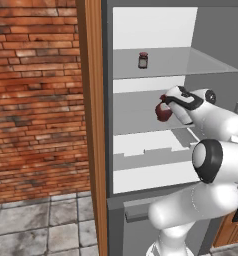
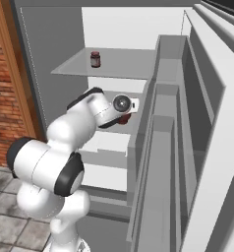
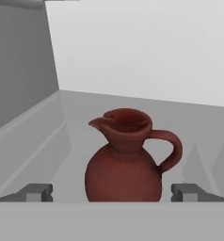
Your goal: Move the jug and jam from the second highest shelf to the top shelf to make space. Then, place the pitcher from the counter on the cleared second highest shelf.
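Reaching into the grey cabinet from the left base view, the arm puts its gripper (image 1: 167, 101) right at the jug (image 1: 163, 114), which stands on the second highest shelf (image 1: 136, 117) near its front edge; the jam (image 1: 143, 60) sits on the top shelf (image 1: 201, 62).

From the right base view, the jug (image 2: 123, 118) peeks out behind the wrist.

In the hand view, both fingertips (image 3: 36, 191) stand spread wide on either side of the jug (image 3: 125, 164), holding nothing.
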Available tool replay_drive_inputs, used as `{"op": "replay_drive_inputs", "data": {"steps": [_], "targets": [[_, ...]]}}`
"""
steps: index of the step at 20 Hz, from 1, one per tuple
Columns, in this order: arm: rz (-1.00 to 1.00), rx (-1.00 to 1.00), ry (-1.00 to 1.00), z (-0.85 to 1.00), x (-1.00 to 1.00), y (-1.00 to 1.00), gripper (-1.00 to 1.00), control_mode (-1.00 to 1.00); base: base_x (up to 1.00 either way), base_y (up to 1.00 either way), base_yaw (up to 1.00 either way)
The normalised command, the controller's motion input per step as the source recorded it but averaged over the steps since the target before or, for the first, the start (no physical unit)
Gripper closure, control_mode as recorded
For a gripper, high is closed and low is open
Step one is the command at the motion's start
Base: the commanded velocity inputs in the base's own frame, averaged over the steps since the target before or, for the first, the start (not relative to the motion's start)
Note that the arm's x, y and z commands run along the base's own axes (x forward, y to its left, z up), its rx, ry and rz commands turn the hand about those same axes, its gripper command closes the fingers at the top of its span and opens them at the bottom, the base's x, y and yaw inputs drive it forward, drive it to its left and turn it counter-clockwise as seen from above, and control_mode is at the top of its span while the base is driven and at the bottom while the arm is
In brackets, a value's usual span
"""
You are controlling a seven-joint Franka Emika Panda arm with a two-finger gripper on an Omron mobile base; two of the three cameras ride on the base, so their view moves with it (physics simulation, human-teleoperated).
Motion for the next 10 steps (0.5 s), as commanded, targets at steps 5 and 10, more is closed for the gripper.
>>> {"op": "replay_drive_inputs", "data": {"steps": [5,10], "targets": [[0.02,0.00,0.00,-0.08,0.12,0.00,-1.00,-1.00,0.00,0.00,0.00],[0.02,0.00,0.00,-0.05,0.14,0.00,-1.00,-1.00,0.00,0.00,0.00]]}}
